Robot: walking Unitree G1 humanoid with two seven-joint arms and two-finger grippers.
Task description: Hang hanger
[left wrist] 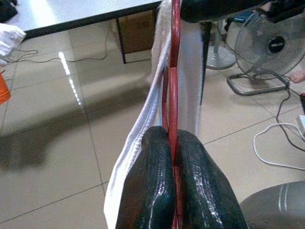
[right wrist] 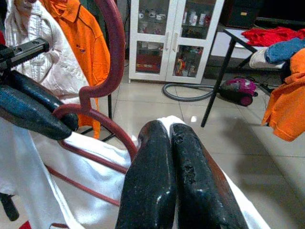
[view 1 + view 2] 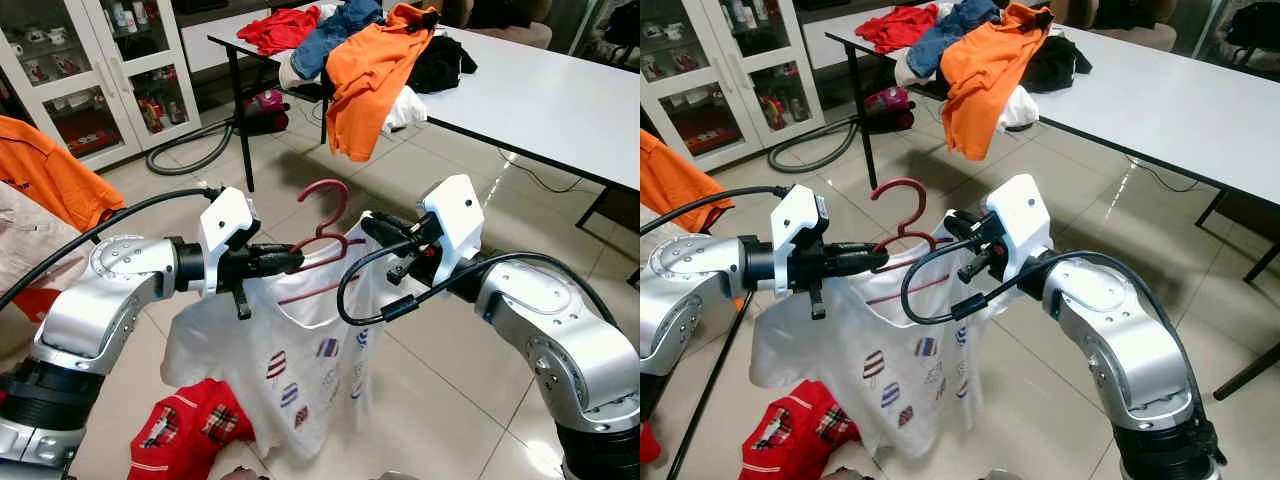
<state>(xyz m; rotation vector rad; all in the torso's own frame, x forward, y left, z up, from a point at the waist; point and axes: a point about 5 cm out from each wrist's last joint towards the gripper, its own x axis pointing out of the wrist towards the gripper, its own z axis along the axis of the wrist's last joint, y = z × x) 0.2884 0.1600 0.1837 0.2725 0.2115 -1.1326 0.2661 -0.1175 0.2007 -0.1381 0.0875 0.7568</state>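
A red hanger [image 3: 322,240] carrying a white T-shirt [image 3: 290,370] with small striped prints is held up in mid-air between both arms, above the tiled floor [image 3: 440,400]. The left gripper [image 3: 290,258] is closed on the hanger's left shoulder bar; in the left wrist view its fingers [image 1: 152,186] are pressed together with the red bar pinched between them. The right gripper [image 3: 375,228] is at the hanger's right shoulder, its fingers [image 2: 152,181] clamped shut on the white fabric over the bar. The hook is pointed up, free of any rail. The shirt hangs down below the hanger, collar stretched across the bar.

A red garment with plaid patches [image 3: 190,435] is seen low down, below the shirt. An orange shirt [image 3: 45,175] hangs at the left, next to a white garment [image 2: 43,52]. A white tabletop [image 3: 540,95] stands behind, piled with clothes: an orange shirt [image 3: 370,75] draped over the edge, jeans [image 3: 335,30], a red garment [image 3: 280,28] and a black one [image 3: 435,62]. A glass-door cabinet [image 3: 90,70] and a vacuum cleaner with grey hose [image 3: 262,105] are at the back. A floor fan [image 1: 269,52] shows in the left wrist view.
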